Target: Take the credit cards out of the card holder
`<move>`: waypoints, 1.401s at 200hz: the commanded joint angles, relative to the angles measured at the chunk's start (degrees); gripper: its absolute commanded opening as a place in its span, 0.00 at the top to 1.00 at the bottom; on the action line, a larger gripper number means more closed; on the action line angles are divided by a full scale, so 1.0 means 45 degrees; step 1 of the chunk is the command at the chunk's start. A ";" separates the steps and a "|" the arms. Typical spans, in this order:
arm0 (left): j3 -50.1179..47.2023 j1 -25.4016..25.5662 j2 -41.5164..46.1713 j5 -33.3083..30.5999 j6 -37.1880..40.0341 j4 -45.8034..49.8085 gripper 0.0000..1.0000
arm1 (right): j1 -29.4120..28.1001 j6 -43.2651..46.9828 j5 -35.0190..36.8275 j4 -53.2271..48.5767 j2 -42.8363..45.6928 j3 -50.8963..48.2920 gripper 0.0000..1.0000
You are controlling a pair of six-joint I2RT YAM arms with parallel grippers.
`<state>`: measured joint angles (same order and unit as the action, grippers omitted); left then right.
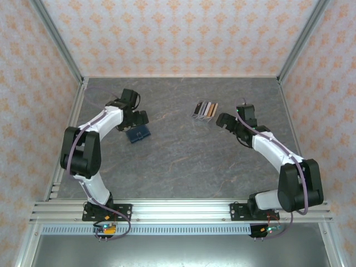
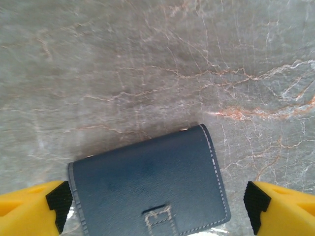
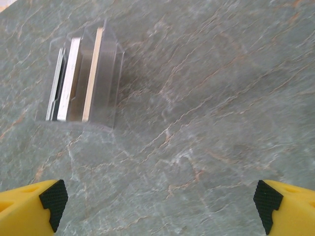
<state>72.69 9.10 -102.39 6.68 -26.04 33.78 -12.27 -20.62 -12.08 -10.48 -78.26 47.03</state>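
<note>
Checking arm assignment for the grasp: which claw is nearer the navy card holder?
Left. The left claw hovers directly over the card holder, fingers either side of it; the right claw sits far across the table, by the upright cards.

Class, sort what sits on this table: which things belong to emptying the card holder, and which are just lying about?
Job:
card holder, closed, flat on the table
left gripper, open, a finger each side of it

Lying about:
clear stand of upright cards
right gripper, open, empty
</note>
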 commanded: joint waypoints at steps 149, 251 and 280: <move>-0.1739 0.5723 0.0017 0.0178 -0.3861 -0.0145 0.11 | -0.0388 -0.0381 0.0445 0.0616 -0.0293 -0.0491 0.01; -0.2909 0.6592 0.3258 -0.1744 -0.4172 -0.0017 0.10 | -0.3432 -0.0663 -0.1477 -0.1958 -0.0600 0.1096 0.12; -0.4892 0.5708 0.4327 -0.0797 -0.4802 -0.1039 0.15 | -0.5187 -0.1322 -0.1881 -0.2023 -0.1749 0.1701 0.21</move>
<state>58.17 37.91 -85.38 2.61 -44.21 31.22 -30.50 -23.44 -17.96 -16.32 -81.84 51.75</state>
